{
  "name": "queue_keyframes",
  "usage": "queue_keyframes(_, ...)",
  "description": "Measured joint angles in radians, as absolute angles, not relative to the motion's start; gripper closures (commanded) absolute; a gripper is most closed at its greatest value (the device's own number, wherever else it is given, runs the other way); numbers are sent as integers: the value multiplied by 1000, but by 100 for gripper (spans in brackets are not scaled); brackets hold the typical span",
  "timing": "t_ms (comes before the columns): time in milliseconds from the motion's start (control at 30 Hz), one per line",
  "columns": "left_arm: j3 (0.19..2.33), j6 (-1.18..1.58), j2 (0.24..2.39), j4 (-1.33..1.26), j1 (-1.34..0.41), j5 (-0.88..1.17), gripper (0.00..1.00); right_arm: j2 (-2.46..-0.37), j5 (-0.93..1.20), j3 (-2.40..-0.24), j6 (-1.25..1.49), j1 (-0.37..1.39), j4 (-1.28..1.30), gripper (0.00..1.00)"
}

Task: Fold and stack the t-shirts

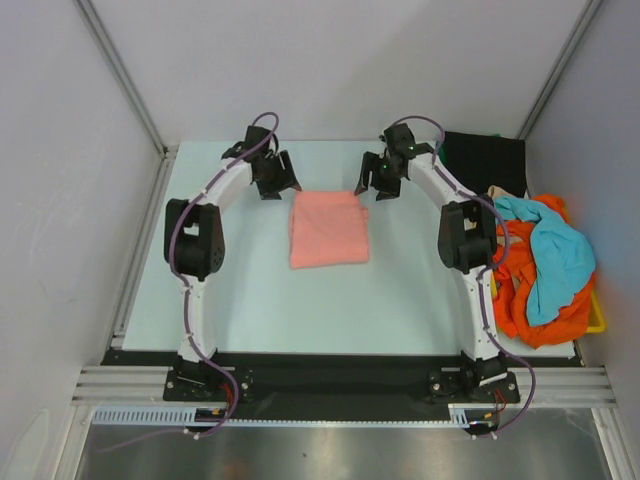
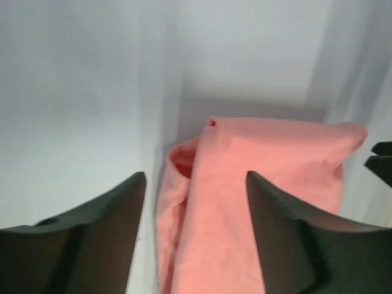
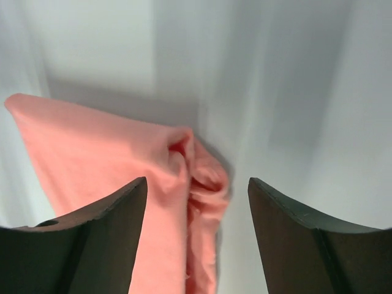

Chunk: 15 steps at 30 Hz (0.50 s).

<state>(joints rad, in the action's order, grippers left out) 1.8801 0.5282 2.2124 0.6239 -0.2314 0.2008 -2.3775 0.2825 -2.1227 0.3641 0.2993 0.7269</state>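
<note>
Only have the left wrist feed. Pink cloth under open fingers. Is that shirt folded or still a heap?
Observer: Folded. The salmon pink t-shirt lies as a neat rectangle mid-table.
Operator: Right side open too?
Observer: Yes. The right gripper hangs over the shirt's far right corner, jaws apart and nothing between them.
Operator: What's waiting?
Observer: An orange t-shirt and a turquoise t-shirt are heaped over the yellow tray at the right edge. A black t-shirt lies flat behind them.
</note>
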Motion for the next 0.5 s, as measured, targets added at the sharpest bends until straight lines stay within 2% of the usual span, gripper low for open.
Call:
queue_keyframes(33, 1894, 527, 2217, 638, -223, 191, 20, -2378, 280, -2123, 364, 289, 731, 27)
queue_keyframes(100, 1897, 518, 2203, 650, -213, 175, 18, -2362, 273, -2102, 363, 278, 721, 27)
queue_keyframes(167, 1861, 513, 2161, 646, -211, 147, 17, -2275, 257, -1963, 364, 272, 661, 27)
queue_keyframes(300, 1601, 514, 1936, 585, -245, 116, 17, -2030, 256, -1635, 375, 323, 582, 27)
queue_keyframes(500, 1293, 533, 1673, 417, -364, 168, 20, -1864, 408, -1383, 422, 452, 327, 30)
